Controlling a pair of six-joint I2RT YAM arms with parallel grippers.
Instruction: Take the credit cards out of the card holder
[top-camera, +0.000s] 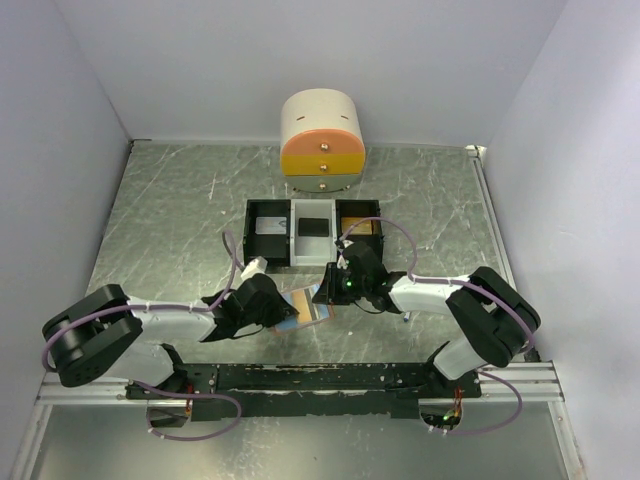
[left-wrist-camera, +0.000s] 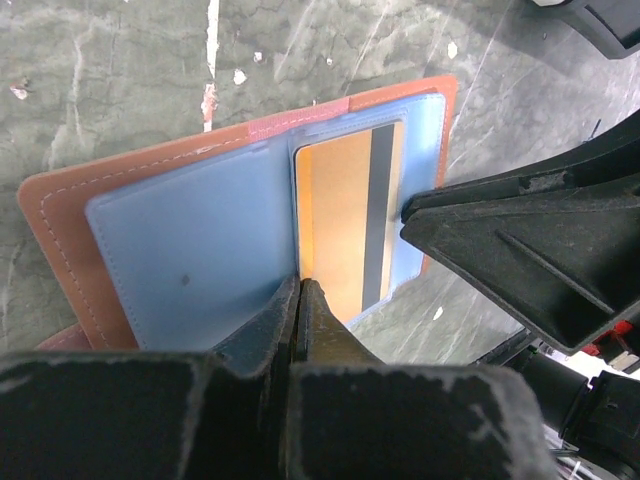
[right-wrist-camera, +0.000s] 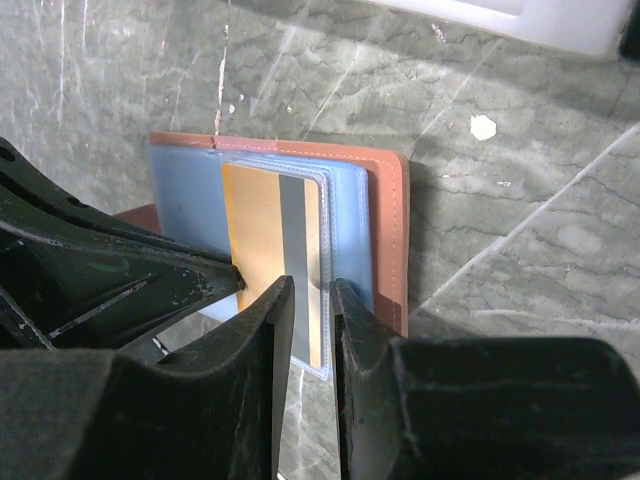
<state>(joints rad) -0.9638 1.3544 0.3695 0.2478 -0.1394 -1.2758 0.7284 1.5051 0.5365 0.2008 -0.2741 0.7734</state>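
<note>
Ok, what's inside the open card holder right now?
One orange-gold card with a dark stripe sits in a clear pocket of the card holder. The other half shows only blue lining. Any cards behind it or inside the lining are covered.

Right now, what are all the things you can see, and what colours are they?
table: one, grey-green marbled, under everything
drawer chest: one, cream with orange and yellow drawers, far edge of the table
tray: one, black and white, three compartments, middle of the table
grey card: one, grey, tray's left compartment
black card: one, black, tray's middle compartment
card holder: one, tan-brown with light blue lining, open, between the claws
orange-gold card: one, orange-gold with a grey stripe, in the holder's clear pocket
left claw: one, black, shut at the orange-gold card's edge
right claw: one, black, at the orange-gold card's end; grip unclear
</note>
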